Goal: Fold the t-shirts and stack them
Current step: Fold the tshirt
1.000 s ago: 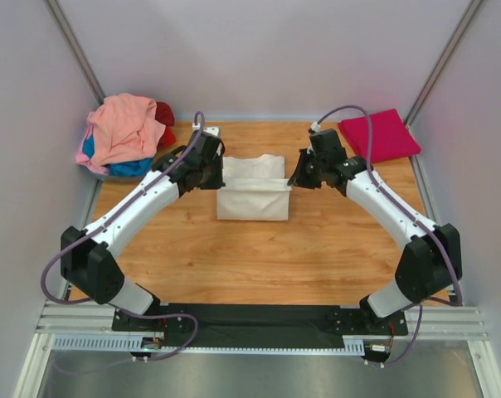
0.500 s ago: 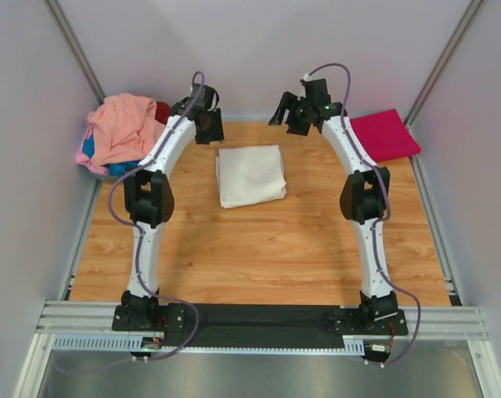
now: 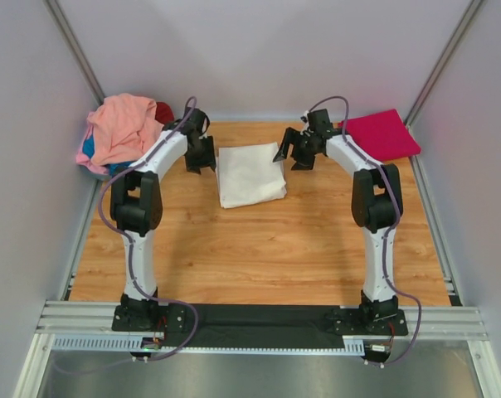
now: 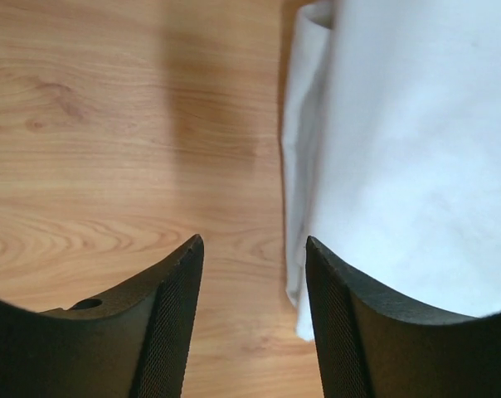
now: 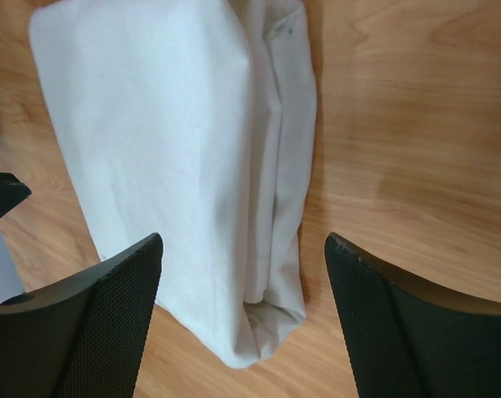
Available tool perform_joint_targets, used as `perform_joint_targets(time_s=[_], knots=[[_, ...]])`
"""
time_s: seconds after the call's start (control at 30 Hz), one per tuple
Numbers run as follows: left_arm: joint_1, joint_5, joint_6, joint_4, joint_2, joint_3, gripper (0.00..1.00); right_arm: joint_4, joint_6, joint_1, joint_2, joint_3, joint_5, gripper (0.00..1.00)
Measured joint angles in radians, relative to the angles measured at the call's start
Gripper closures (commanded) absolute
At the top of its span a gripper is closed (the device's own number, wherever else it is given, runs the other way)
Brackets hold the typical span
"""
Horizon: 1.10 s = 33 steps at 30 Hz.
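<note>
A cream-white t-shirt (image 3: 250, 174) lies folded into a rough square at the back middle of the wooden table (image 3: 259, 257). My left gripper (image 3: 199, 162) hangs open just off its left edge, and in the left wrist view the cream-white t-shirt (image 4: 408, 157) lies beside the right finger with bare wood between the jaws. My right gripper (image 3: 294, 157) stands open over the shirt's right edge. The right wrist view shows the shirt's folded edge (image 5: 271, 207) below the wide gap. A magenta t-shirt (image 3: 381, 134) lies folded at the back right. Salmon-pink (image 3: 122, 126), blue (image 3: 122, 168) and red (image 3: 164, 113) t-shirts are heaped at the back left.
White walls with metal corner posts close in the table on three sides. An aluminium rail (image 3: 259, 319) carrying both arm bases runs along the near edge. Purple cables loop off each arm.
Both grippers let go of the cream-white shirt after folding it over, opened, swung toward the back wall, and have now come down beside the folded shirt's left and right edges.
</note>
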Motion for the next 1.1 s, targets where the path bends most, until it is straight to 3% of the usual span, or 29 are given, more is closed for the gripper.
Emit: perform_joint_targets(time_s=[0.2, 0.47, 0.7, 1.1], knots=[[-0.03, -0.002, 0.001, 0.09, -0.122, -0.107, 0.45, 0.172, 0.014, 0.0, -0.161, -0.275, -0.046, 0.21], [-0.124, 0.016, 0.013, 0.137, -0.118, -0.088, 0.46, 0.393, 0.092, -0.005, -0.158, -0.414, -0.208, 0.2], [-0.21, 0.098, 0.011, 0.194, -0.042, 0.024, 0.46, 0.603, 0.178, -0.013, -0.158, -0.489, -0.333, 0.2], [-0.204, 0.237, -0.046, 0.314, 0.152, 0.085, 0.49, 0.932, 0.332, -0.023, -0.17, -0.764, -0.469, 0.21]])
